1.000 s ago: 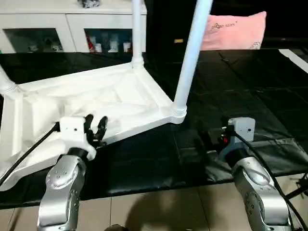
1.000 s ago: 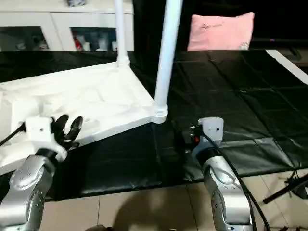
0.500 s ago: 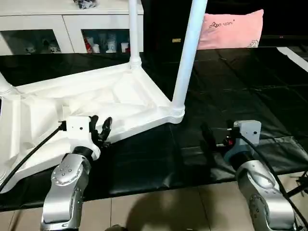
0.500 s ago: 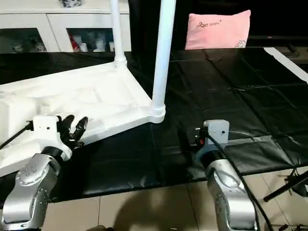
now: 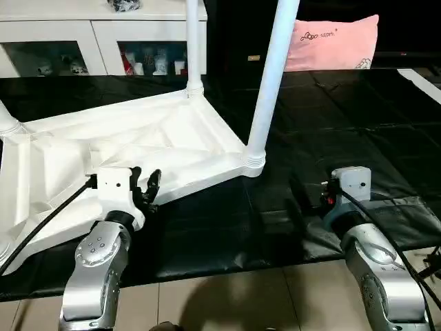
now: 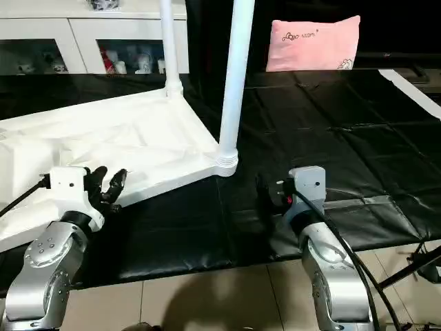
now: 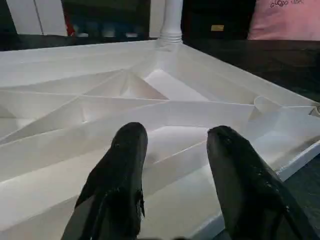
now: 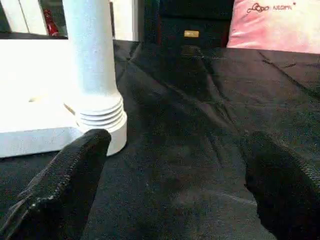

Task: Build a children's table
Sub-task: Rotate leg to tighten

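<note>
Your left gripper (image 5: 144, 185) has its two black fingers (image 7: 122, 165) parted about halfway and holding nothing; they hover just over the near edge of the upturned tabletop (image 5: 131, 148), above its ribbed underside; your right gripper (image 8: 175, 185) stands spread wide and empty over the black mat (image 5: 344, 124), just beside the near right leg (image 5: 272, 76).

You can see the tabletop lying underside up, tilted on the mat, its far edge toward the white cabinet (image 5: 103, 41); the near right leg stands upright in its corner socket; a second leg (image 5: 193, 41) rises from the far corner; the foot of a third (image 5: 8, 121) shows at the left edge; whether a fourth is seated you cannot tell from these views.

You seem to be at the checking or fitting stage, with most legs already in; your next move likely calls for finding the remaining leg or socket, or for pressing the seated legs home.

Both your silver forearms reach forward and low, wrists bent slightly, the grippers pointing roughly level toward the table; your right arm sits well apart from your left.
</note>
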`<state>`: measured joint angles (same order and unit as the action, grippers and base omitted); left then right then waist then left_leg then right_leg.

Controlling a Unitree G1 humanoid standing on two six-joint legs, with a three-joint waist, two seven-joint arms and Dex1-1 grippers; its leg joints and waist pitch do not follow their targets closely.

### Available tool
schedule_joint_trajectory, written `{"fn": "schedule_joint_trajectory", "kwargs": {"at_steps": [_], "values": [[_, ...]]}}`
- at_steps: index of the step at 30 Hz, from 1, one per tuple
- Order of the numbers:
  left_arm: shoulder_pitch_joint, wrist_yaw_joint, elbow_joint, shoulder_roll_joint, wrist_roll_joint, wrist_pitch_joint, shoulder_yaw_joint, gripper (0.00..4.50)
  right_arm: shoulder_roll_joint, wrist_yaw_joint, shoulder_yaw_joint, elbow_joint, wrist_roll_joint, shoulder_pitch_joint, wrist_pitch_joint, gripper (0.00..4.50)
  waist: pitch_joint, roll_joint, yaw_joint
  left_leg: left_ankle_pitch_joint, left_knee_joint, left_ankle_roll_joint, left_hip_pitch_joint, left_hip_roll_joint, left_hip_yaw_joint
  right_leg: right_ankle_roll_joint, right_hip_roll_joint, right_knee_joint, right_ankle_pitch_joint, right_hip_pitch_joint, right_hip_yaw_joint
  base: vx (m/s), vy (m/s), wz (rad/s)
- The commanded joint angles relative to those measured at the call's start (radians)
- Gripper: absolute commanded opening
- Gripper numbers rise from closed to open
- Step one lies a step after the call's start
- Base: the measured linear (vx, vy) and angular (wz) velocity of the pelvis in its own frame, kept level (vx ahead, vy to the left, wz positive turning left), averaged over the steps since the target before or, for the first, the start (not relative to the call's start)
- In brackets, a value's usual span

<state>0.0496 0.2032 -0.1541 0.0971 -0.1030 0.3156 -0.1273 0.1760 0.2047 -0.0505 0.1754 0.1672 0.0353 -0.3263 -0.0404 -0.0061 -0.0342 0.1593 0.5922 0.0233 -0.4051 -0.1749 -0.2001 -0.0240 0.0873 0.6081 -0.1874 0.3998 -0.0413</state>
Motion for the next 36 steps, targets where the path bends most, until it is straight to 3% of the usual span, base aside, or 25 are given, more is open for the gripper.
{"fn": "schedule_joint_trajectory", "kwargs": {"at_steps": [1, 3, 5, 7, 8, 9, 10, 11, 12, 13, 14, 15, 16, 17, 18, 19, 23, 24, 27, 29, 30, 31, 32, 34, 36], "values": [[0.012, -0.009, -0.012, 0.006, 0.003, 0.015, 0.012, 2.23, -0.003, 0.003, -0.012, 0.002, 0.006, 0.008, -0.013, 4.50, 0.064, 0.003, 0.000, 0.073, -0.055, -0.065, 0.002, -0.034, 0.023, 0.186, 0.025, -0.068, 0.103, -0.013, 0.027, 0.000, 0.000, 0.00], [0.014, -0.015, -0.008, 0.009, 0.008, 0.016, 0.012, 2.23, -0.005, 0.002, -0.012, 0.001, 0.007, 0.009, -0.013, 4.50, 0.083, 0.006, -0.002, -0.054, -0.026, -0.173, -0.013, -0.019, 0.015, 0.251, 0.019, -0.061, 0.245, 0.000, 0.011, -0.027, 0.005, -0.01], [0.020, -0.016, -0.001, 0.009, 0.005, 0.014, 0.012, 2.23, -0.005, 0.002, -0.013, -0.003, 0.008, 0.012, -0.013, 4.50, 0.079, 0.010, -0.003, 0.087, -0.028, -0.189, -0.013, -0.026, 0.016, 0.254, 0.024, -0.083, 0.039, 0.010, 0.003, -0.067, 0.015, -0.01], [0.030, -0.014, 0.006, 0.009, 0.002, 0.008, 0.014, 2.23, -0.006, 0.001, -0.015, -0.005, 0.014, 0.017, -0.011, 4.50, 0.038, 0.019, 0.017, 0.574, -0.053, -0.011, 0.042, -0.045, 0.037, 0.099, 0.021, -0.126, -0.586, 0.034, -0.015, -0.088, 0.031, -0.02], [0.030, -0.014, 0.006, 0.009, 0.002, 0.008, 0.014, 2.23, -0.006, 0.001, -0.015, -0.005, 0.014, 0.017, -0.011, 4.50, 0.021, 0.023, 0.027, 0.703, -0.056, 0.043, 0.065, -0.045, 0.046, 0.037, 0.009, -0.148, -0.691, 0.049, -0.035, -0.099, 0.036, -0.09], [0.033, -0.013, 0.007, 0.009, 0.001, 0.008, 0.015, 2.23, -0.006, 0.000, -0.015, -0.006, 0.015, 0.018, -0.010, 4.50, 0.009, 0.039, 0.040, 0.870, -0.092, 0.108, 0.075, -0.057, 0.064, -0.016, -0.017, -0.151, -0.677, 0.024, -0.080, -0.096, 0.046, -0.14], [0.036, -0.012, 0.007, 0.009, 0.002, 0.010, 0.018, 2.23, -0.006, -0.003, -0.016, -0.007, 0.016, 0.020, -0.011, 4.50, 0.016, 0.065, -0.003, 0.982, -0.214, 0.134, -0.047, -0.093, 0.041, 0.050, -0.017, 0.107, -0.353, -0.118, -0.076, -0.096, 0.046, -0.14], [0.036, -0.012, 0.007, 0.009, 0.002, 0.010, 0.018, 2.23, -0.006, -0.003, -0.016, -0.007, 0.016, 0.020, -0.011, 4.50, 0.000, 0.053, -0.038, 1.008, -0.234, 0.141, -0.089, -0.085, -0.010, 0.054, -0.031, 0.139, -0.272, -0.125, -0.090, -0.139, 0.044, -0.03], [0.037, -0.013, 0.007, 0.010, 0.003, 0.010, 0.020, 2.23, -0.007, -0.004, -0.017, -0.006, 0.016, 0.021, -0.012, 4.50, 0.028, 0.051, -0.067, 0.851, -0.211, 0.136, -0.025, -0.059, -0.057, 0.060, -0.017, 0.126, -0.331, -0.081, -0.032, -0.075, -0.038, 0.08], [0.037, -0.013, 0.007, 0.010, 0.003, 0.010, 0.020, 2.23, -0.007, -0.004, -0.017, -0.006, 0.016, 0.021, -0.012, 4.50, 0.034, -0.022, -0.019, 0.563, 0.027, 0.127, 0.088, -0.042, 0.041, 0.058, 0.154, -0.100, -0.792, 0.040, 0.053, -0.075, -0.038, 0.08], [0.037, -0.013, 0.007, 0.010, 0.003, 0.010, 0.020, 2.23, -0.007, -0.004, -0.017, -0.006, 0.016, 0.021, -0.012, 4.50, 0.023, -0.033, -0.029, 0.320, 0.124, 0.062, 0.077, -0.005, 0.056, 0.040, 0.186, -0.164, -0.965, 0.050, 0.077, -0.023, -0.078, 0.00], [0.038, -0.015, 0.008, 0.012, 0.001, 0.011, 0.023, 2.23, -0.009, -0.004, -0.019, -0.007, 0.017, 0.022, -0.012, 4.50, 0.018, -0.011, -0.037, 0.056, 0.111, 0.018, -0.010, 0.016, 0.116, 0.049, 0.172, -0.134, -0.942, -0.046, 0.093, 0.000, 0.000, 0.00], [0.040, -0.015, 0.009, 0.013, 0.001, 0.012, 0.024, 2.23, -0.009, -0.003, -0.020, -0.008, 0.019, 0.024, -0.013, 4.50, 0.004, -0.003, -0.030, 0.172, 0.038, 0.071, 0.011, -0.015, 0.116, 0.090, 0.126, -0.112, -0.828, -0.041, 0.028, 0.000, 0.000, 0.00], [0.041, -0.017, 0.009, 0.014, 0.001, 0.014, 0.024, 2.23, -0.008, -0.002, -0.021, -0.010, 0.019, 0.025, -0.013, 4.50, 0.014, 0.020, -0.026, 0.266, 0.002, 0.103, 0.032, -0.022, 0.114, 0.111, 0.087, -0.091, -0.708, -0.045, 0.006, -0.024, 0.052, -0.06], [0.042, -0.018, 0.009, 0.014, 0.001, 0.016, 0.025, 2.23, -0.007, -0.002, -0.021, -0.010, 0.019, 0.026, -0.013, 4.50, 0.017, 0.024, -0.015, 0.394, -0.037, 0.120, 0.036, -0.042, 0.122, 0.114, 0.042, -0.057, -0.574, -0.033, 0.002, -0.060, 0.037, 0.10], [0.042, -0.019, 0.010, 0.014, 0.001, 0.016, 0.025, 2.23, -0.006, 0.001, -0.020, -0.011, 0.019, 0.027, -0.012, 4.50, 0.040, 0.044, 0.001, 0.405, -0.069, 0.111, 0.037, -0.059, 0.132, 0.160, 0.033, -0.024, -0.177, -0.057, 0.012, -0.060, 0.037, 0.10], [0.044, -0.024, 0.013, 0.016, 0.004, 0.016, 0.027, 2.23, 0.013, 0.025, 0.000, -0.005, 0.016, 0.026, -0.025, 4.50, 0.036, 0.033, 0.013, 0.356, -0.071, 0.058, 0.021, -0.042, 0.101, 0.185, 0.053, -0.053, -0.137, -0.071, 0.020, 0.000, 0.000, 0.00], [0.043, -0.025, 0.013, 0.016, 0.005, 0.015, 0.027, 2.23, 0.019, 0.031, 0.007, -0.005, 0.012, 0.027, -0.027, 4.50, 0.029, 0.016, -0.002, 0.331, -0.083, -0.013, -0.042, -0.003, 0.134, 0.179, 0.069, -0.053, -0.143, -0.112, -0.026, 0.000, 0.000, 0.00], [0.042, -0.030, 0.014, 0.017, 0.005, 0.014, 0.028, 2.23, 0.026, 0.045, 0.017, -0.007, 0.009, 0.028, -0.028, 4.50, 0.043, 0.037, 0.011, 0.221, -0.062, -0.145, -0.040, 0.024, 0.163, 0.198, 0.084, -0.080, -0.218, -0.130, -0.071, 0.001, -0.011, 0.28], [0.039, -0.032, 0.010, 0.017, 0.006, 0.012, 0.027, 2.23, 0.025, 0.050, 0.017, -0.011, 0.014, 0.030, -0.029, 4.50, 0.046, 0.052, 0.021, 0.112, -0.071, -0.209, -0.032, 0.034, 0.204, 0.225, 0.050, -0.054, -0.131, -0.135, -0.095, 0.025, -0.027, 0.49], [0.039, -0.032, 0.010, 0.017, 0.006, 0.012, 0.027, 2.23, 0.025, 0.050, 0.017, -0.011, 0.014, 0.030, -0.029, 4.50, 0.046, 0.052, 0.021, 0.112, -0.071, -0.209, -0.032, 0.034, 0.204, 0.225, 0.050, -0.054, -0.131, -0.135, -0.095, 0.038, -0.024, 0.39], [0.034, -0.033, 0.006, 0.018, 0.008, 0.008, 0.027, 2.23, 0.026, 0.054, 0.020, -0.015, 0.015, 0.033, -0.028, 4.50, 0.038, 0.057, 0.029, 0.128, -0.093, -0.221, -0.006, 0.043, 0.253, 0.225, 0.014, -0.029, -0.162, -0.121, -0.097, 0.038, -0.024, 0.39], [0.034, -0.033, 0.006, 0.018, 0.008, 0.008, 0.027, 2.23, 0.026, 0.055, 0.021, -0.015, 0.015, 0.033, -0.028, 4.50, 0.035, 0.055, 0.031, 0.160, -0.101, -0.217, 0.007, 0.052, 0.285, 0.237, 0.010, -0.023, -0.187, -0.114, -0.083, 0.025, -0.019, 0.44], [0.030, -0.033, 0.004, 0.020, 0.010, 0.005, 0.028, 2.23, 0.027, 0.057, 0.022, -0.017, 0.016, 0.035, -0.027, 4.50, 0.031, 0.047, 0.027, 0.206, -0.108, -0.177, -0.009, 0.076, 0.294, 0.249, 0.030, -0.037, -0.206, -0.124, -0.065, 0.015, -0.022, 0.51], [0.027, -0.033, 0.004, 0.022, 0.010, 0.003, 0.030, 2.23, 0.027, 0.055, 0.022, -0.017, 0.017, 0.035, -0.028, 4.50, 0.034, 0.035, 0.014, 0.246, -0.084, -0.093, -0.061, 0.109, 0.270, 0.233, 0.103, -0.085, -0.270, -0.167, -0.060, -0.011, -0.034, 0.47]]}}
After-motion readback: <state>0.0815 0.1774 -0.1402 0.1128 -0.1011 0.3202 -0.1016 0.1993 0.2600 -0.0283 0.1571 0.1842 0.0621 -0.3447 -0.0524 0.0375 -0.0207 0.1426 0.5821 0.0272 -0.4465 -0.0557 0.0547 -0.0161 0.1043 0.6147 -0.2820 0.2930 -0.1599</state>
